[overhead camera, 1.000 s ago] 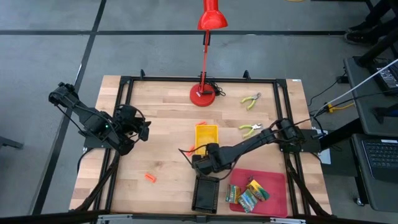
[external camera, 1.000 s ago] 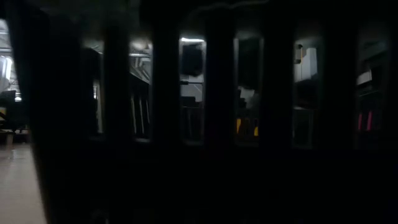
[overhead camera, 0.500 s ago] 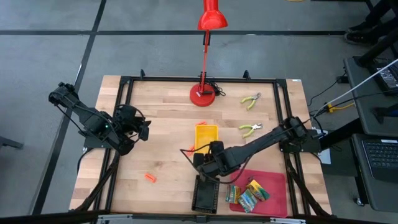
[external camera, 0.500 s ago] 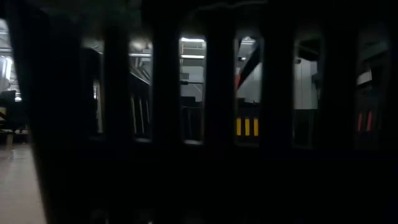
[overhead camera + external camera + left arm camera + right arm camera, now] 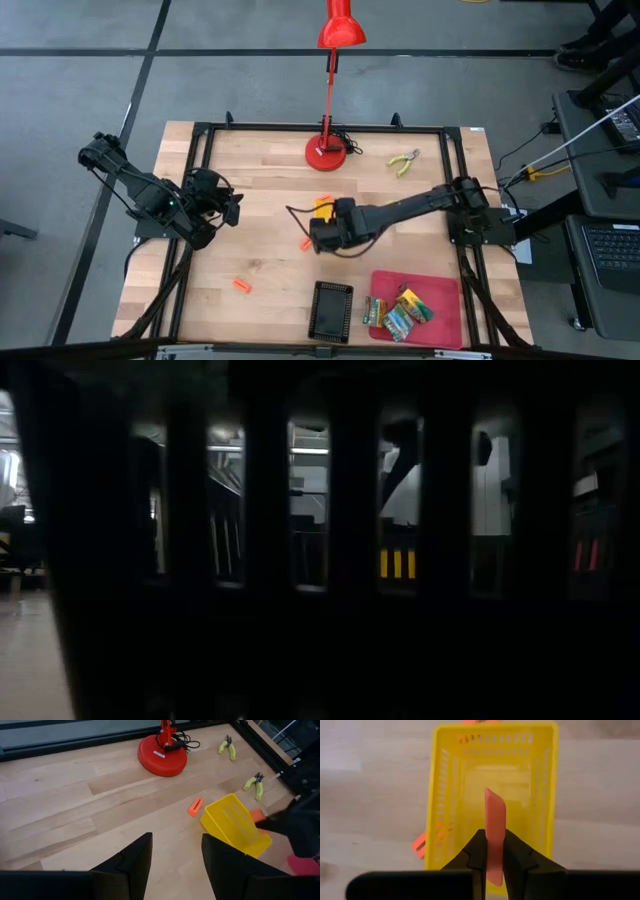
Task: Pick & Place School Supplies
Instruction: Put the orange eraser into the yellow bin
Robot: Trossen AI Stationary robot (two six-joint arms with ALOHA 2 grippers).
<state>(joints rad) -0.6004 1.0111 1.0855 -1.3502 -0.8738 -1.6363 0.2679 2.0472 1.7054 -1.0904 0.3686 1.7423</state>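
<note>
School supplies: one short orange plastic stick (image 5: 494, 832) is pinched upright in the right pincer (image 5: 493, 854), above the yellow perforated plastic tray (image 5: 442, 795). Released off-centre, it may strike the rim and fall onto the wooden bench (image 5: 260, 250). The left pincer (image 5: 176, 857) waits, spread.

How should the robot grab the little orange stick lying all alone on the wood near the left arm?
Probably come straight down on the lone orange stick and pinch its middle across the narrow sides. It lies flat with bare table around it.
</note>
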